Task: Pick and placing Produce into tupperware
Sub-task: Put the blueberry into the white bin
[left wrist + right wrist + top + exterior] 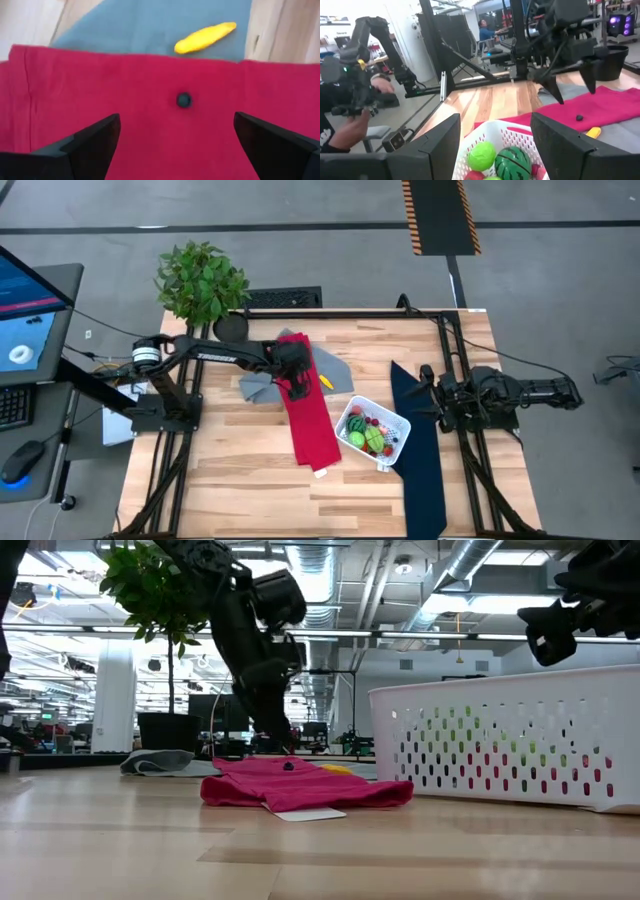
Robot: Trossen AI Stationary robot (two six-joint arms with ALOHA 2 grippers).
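Note:
My left gripper [177, 145] hangs open over the long red cloth [308, 420], fingers slanting down. A small dark round piece [184, 100] lies on the cloth just ahead of the fingers and between their lines, untouched. A yellow piece of produce [205, 37] rests on the grey cloth [338, 370] beyond the red one. The white tupperware [375, 432] stands to the right with several pieces in it, among them a green ball [481, 155] and a toy watermelon [515, 162]. My right gripper [495, 150] waits open at the right, level, behind the tub.
A long navy cloth [420, 450] lies between the tub and the right arm. A leafy plant in a black pot [202, 280] stands at the far left corner. Bare wood lies near the front edge. A person shows beyond the table [350, 125].

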